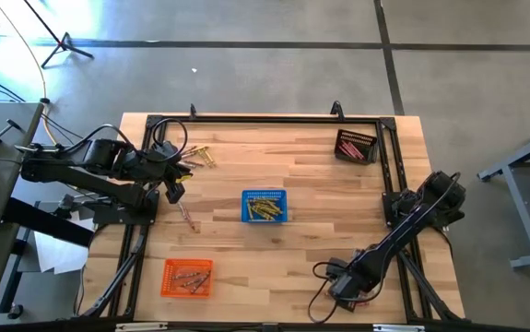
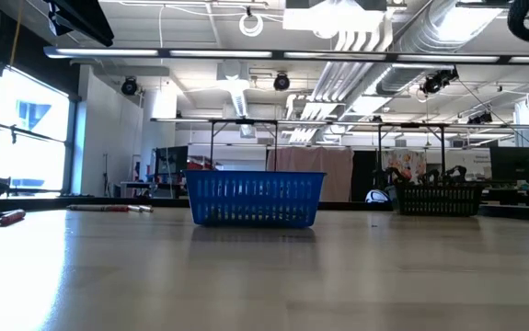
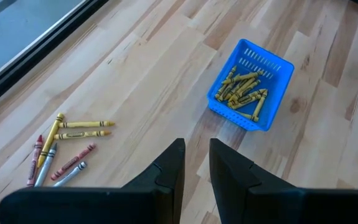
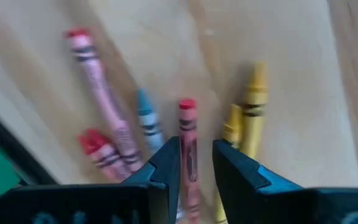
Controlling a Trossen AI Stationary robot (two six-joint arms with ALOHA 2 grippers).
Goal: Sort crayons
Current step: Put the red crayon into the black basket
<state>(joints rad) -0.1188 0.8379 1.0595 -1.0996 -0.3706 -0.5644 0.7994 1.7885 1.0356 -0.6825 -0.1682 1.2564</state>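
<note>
Crayons (image 3: pixel 63 146) lie roughly parallel on table (image 3: pixel 154 74).

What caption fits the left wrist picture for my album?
Left end effector hovers, empty, above the wooden table between loose crayons and a blue basket of yellow crayons.

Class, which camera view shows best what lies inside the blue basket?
The left wrist view: it looks down into the blue basket, showing yellow crayons. The high view shows them small. The low view shows only the basket's side wall. The right wrist view misses it.
</note>
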